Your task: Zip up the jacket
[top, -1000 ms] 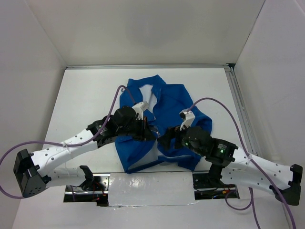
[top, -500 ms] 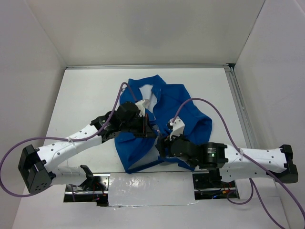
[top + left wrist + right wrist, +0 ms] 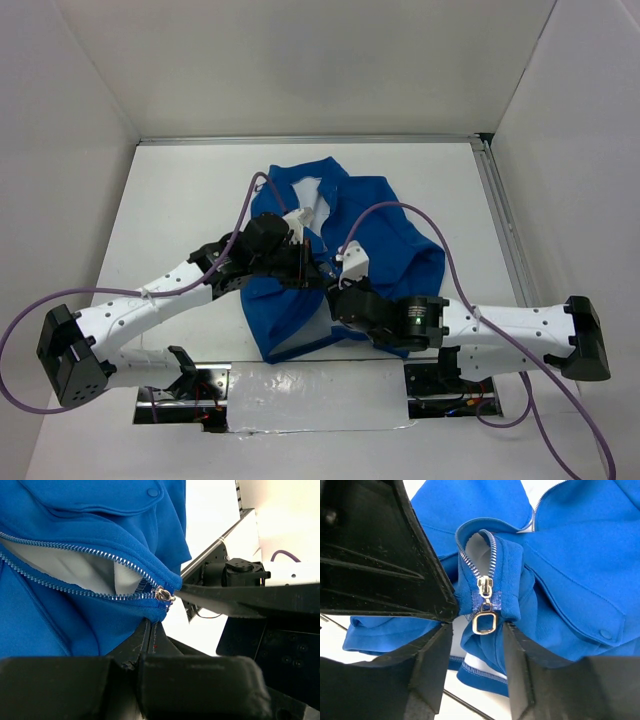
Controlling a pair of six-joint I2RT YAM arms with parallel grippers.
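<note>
The blue jacket (image 3: pixel 385 215) lies crumpled mid-table, its white lining showing where the front gapes. My left gripper (image 3: pixel 150 625) is shut on the jacket's (image 3: pixel 75 510) lower hem just under the silvery zipper slider (image 3: pixel 163 595), holding that end lifted. In the right wrist view my right gripper (image 3: pixel 477 627) stands partly open around the slider's square pull ring (image 3: pixel 485 621). Its left finger (image 3: pixel 432 665) is clear of the cloth and the right finger (image 3: pixel 520 670) rests against the fold. From above the two grippers meet at the jacket's lower front (image 3: pixel 325 282).
White walls box in the table on three sides. A metal rail (image 3: pixel 505 230) runs along the right edge. A taped strip (image 3: pixel 320 385) lies between the arm bases at the near edge. Purple cables (image 3: pixel 440 215) loop over the jacket.
The right arm has swung left and lower, bringing its gripper to the zipper's bottom end, and its jaws have narrowed around the pull. The left gripper kept its hold, barely moving.
</note>
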